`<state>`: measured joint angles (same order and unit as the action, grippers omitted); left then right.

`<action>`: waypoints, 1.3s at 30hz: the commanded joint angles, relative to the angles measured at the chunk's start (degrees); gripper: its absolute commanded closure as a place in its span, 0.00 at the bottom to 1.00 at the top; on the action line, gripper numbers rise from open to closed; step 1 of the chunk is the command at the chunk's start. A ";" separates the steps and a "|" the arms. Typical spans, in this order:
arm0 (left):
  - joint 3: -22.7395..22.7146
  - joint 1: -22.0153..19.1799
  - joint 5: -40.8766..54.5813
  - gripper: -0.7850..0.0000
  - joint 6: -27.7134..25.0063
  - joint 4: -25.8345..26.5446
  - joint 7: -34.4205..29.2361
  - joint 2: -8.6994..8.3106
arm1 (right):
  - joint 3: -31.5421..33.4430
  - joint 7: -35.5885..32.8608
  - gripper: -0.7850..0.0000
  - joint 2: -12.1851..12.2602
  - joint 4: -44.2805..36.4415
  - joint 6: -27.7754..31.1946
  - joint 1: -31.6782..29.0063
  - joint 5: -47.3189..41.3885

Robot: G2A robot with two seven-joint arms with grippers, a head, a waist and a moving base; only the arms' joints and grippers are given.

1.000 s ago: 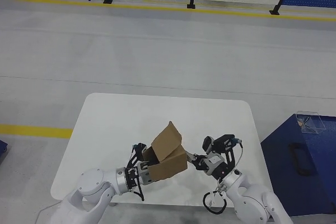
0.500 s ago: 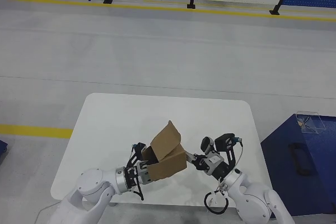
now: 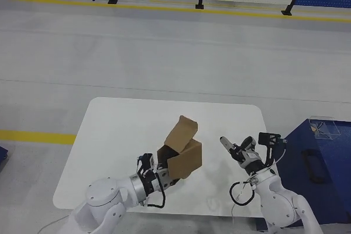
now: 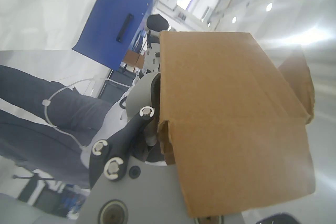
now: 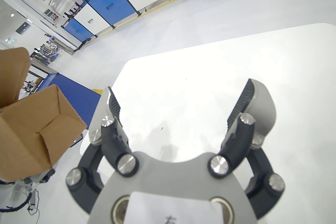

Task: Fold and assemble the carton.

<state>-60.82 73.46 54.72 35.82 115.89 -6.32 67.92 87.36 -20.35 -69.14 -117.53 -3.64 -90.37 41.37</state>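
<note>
The brown carton (image 3: 184, 151) is held tilted above the front middle of the white table (image 3: 117, 128), one flap standing up at its far end. My left gripper (image 3: 162, 174) is shut on the carton's near lower edge. In the left wrist view a dark finger (image 4: 131, 128) presses against the carton (image 4: 231, 114), and the other finger is hidden behind the cardboard. My right gripper (image 3: 231, 146) is open, off to the right of the carton and not touching it. The right wrist view has that gripper (image 5: 178, 104) holding nothing above bare table, with the carton's folded end (image 5: 34, 128) off to one side.
A blue cabinet (image 3: 322, 169) stands just beyond the table's right edge, with a small clear box (image 3: 323, 126) on top. The far half of the table (image 5: 210, 57) is bare. Grey floor with a yellow line (image 3: 29, 136) surrounds it.
My right gripper has moved away from the carton's right end, drawn back to the right and still stands open. My left arm has shifted the carton slightly right and tipped it more upright.
</note>
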 commanded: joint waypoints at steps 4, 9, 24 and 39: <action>6.44 0.27 23.43 1.00 -5.77 3.16 41.58 4.00 | 0.62 -2.26 0.00 0.18 2.79 1.78 1.91 -0.42; 14.83 -5.61 37.83 1.00 -20.11 -1.84 64.70 8.16 | 2.62 -5.47 0.00 0.50 5.71 4.60 4.05 -2.70; 27.14 -23.04 47.59 1.00 -45.53 -29.52 81.24 19.01 | 4.56 -11.60 0.00 1.58 15.53 16.08 8.04 -6.00; 28.09 -26.82 46.87 0.00 -44.40 -36.21 79.03 23.91 | 3.00 -13.85 0.00 2.13 20.49 18.72 11.65 -7.14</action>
<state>-32.02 46.12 102.50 -8.92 77.22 72.10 92.04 90.58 -34.18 -67.02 -97.20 15.09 -78.99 34.24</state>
